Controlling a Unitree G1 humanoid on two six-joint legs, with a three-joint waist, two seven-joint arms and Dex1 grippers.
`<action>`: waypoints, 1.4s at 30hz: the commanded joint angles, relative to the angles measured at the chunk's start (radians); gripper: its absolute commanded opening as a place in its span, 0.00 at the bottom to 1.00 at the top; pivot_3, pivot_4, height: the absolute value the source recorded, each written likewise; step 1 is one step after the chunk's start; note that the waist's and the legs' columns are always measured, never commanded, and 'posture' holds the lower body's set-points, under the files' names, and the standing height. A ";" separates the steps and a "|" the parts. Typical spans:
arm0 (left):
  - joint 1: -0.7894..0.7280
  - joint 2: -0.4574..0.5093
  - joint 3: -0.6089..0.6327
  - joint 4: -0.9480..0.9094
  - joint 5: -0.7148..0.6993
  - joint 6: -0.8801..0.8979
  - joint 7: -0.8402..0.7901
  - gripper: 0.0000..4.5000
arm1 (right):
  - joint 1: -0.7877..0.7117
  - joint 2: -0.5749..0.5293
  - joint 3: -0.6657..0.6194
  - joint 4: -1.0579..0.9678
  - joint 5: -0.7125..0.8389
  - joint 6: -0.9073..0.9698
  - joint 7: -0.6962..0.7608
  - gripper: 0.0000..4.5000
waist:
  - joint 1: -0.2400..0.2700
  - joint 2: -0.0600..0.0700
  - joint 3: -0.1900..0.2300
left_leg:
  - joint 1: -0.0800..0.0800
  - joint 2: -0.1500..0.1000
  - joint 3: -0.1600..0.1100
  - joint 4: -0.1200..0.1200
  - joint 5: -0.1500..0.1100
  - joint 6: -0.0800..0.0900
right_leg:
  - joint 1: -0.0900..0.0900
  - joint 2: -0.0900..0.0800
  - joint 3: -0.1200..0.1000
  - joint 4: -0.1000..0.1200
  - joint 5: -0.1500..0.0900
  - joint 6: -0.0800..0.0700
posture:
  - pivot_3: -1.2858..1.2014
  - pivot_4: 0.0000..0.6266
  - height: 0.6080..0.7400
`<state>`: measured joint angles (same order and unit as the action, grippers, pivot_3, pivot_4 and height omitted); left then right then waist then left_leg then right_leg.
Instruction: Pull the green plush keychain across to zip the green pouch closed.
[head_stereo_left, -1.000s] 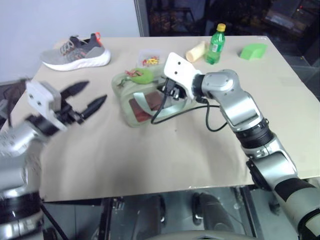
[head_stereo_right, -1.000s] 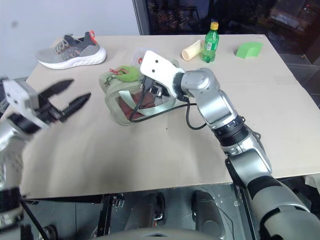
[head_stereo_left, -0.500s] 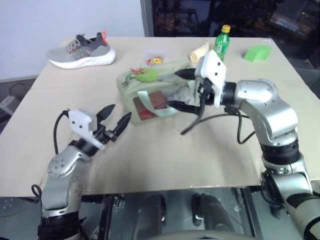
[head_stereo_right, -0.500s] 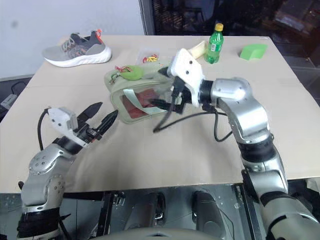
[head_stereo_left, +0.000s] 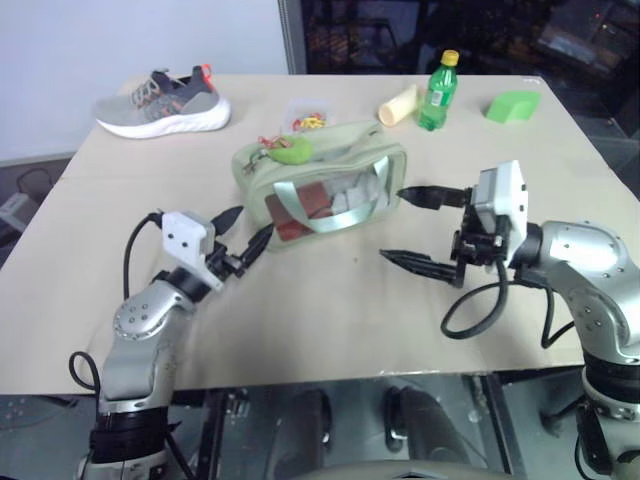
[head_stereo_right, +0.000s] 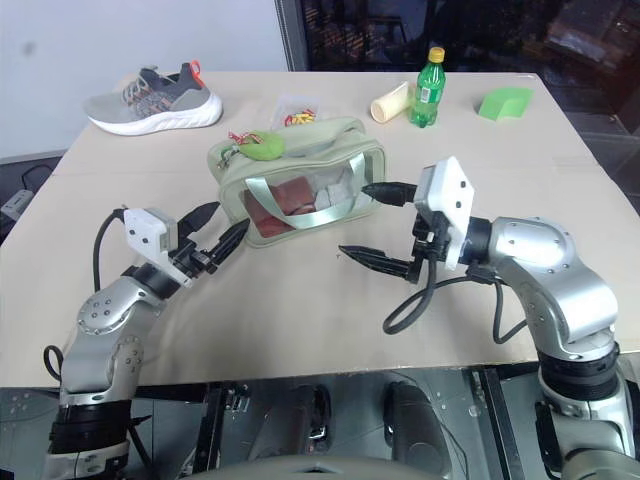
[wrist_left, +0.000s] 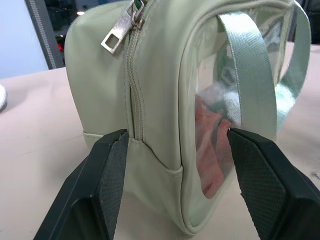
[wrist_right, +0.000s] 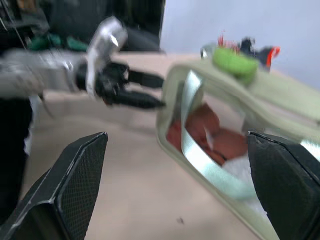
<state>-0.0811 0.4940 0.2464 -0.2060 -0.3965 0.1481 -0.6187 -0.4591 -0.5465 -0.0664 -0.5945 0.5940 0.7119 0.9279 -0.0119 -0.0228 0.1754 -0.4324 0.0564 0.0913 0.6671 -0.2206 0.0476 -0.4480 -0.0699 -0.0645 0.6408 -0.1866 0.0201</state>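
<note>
The green pouch (head_stereo_right: 300, 185) stands upright near the middle of the tan surface (head_stereo_right: 300, 320), and the green plush keychain (head_stereo_right: 266, 147) lies on its top at the end nearer the grey sneaker (head_stereo_right: 152, 97). The left end effector (head_stereo_right: 216, 238) is open, its fingers either side of that end of the pouch without clamping it. The right end effector (head_stereo_right: 372, 224) hangs wide open and empty just off the pouch's opposite end.

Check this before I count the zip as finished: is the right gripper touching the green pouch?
Apart. In the right eye view, the right gripper hangs open beside the green pouch, with its upper fingertip in front of the pouch's end.
</note>
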 joint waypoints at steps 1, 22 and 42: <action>-0.008 0.021 0.027 -0.026 -0.025 0.000 -0.016 0.72 | 0.005 -0.026 -0.027 -0.052 0.063 0.000 -0.013 0.99 | 0.001 0.000 0.000 | 0.000 0.000 0.000 0.000 0.000 0.000 | 0.000 0.000 0.000 0.000 0.000 0.000 | 0.52 0.24 1.00; -0.102 0.010 -0.014 0.105 -0.001 -0.035 -0.055 0.02 | -0.110 -0.020 0.145 0.007 -0.111 -0.146 -0.116 1.00 | 0.004 0.000 0.000 | 0.000 -0.001 -0.001 0.000 0.000 0.000 | 0.000 0.000 -0.001 0.000 0.000 0.000 | 0.52 0.24 1.00; -0.102 0.043 -0.007 0.167 0.049 -0.147 -0.087 0.00 | -0.747 0.416 0.440 0.893 -0.573 -0.316 -0.317 0.88 | -0.004 0.001 0.000 | -0.005 -0.001 0.006 0.000 0.000 0.001 | -0.002 -0.001 -0.003 -0.004 0.004 -0.002 | 0.52 0.24 1.00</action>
<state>-0.1895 0.5332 0.2271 -0.0107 -0.3485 0.0190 -0.7119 -1.1657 -0.1392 0.3797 0.2923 0.0428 0.4406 0.6091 -0.0158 -0.0220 0.1758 -0.4373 0.0558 0.0976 0.6671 -0.2217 0.0497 -0.4501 -0.0702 -0.0671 0.6377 -0.1824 0.0186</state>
